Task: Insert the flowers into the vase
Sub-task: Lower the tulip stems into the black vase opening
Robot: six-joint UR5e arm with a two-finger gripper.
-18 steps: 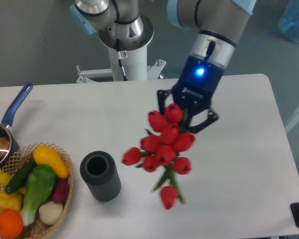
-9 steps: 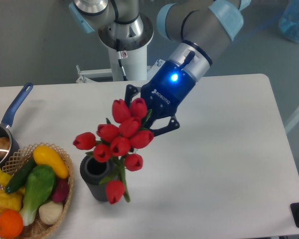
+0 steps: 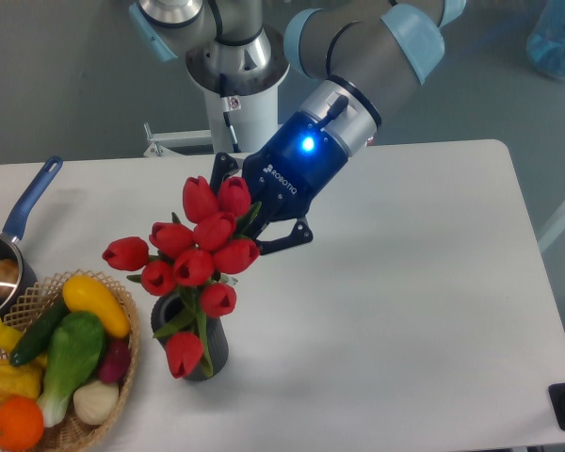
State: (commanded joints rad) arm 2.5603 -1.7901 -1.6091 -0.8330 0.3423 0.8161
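Observation:
A bunch of red tulips with green stems, the flowers [image 3: 196, 254], hangs over the dark grey ribbed vase [image 3: 214, 347] near the table's front left. The blooms cover most of the vase's opening, and one low bloom droops in front of its wall. My gripper [image 3: 254, 218] is up and to the right of the vase, tilted toward it, shut on the flowers with its dark fingers on either side of the upper blooms. I cannot tell whether the stems are inside the opening.
A wicker basket [image 3: 122, 353] of vegetables stands just left of the vase at the table's front left corner. A pot with a blue handle [image 3: 30, 200] sits at the left edge. The robot's base column [image 3: 235, 104] rises behind the table.
The gripper has carried the flowers leftward from the table's middle to over the vase, at about the same height; the blooms now cover the vase's mouth.

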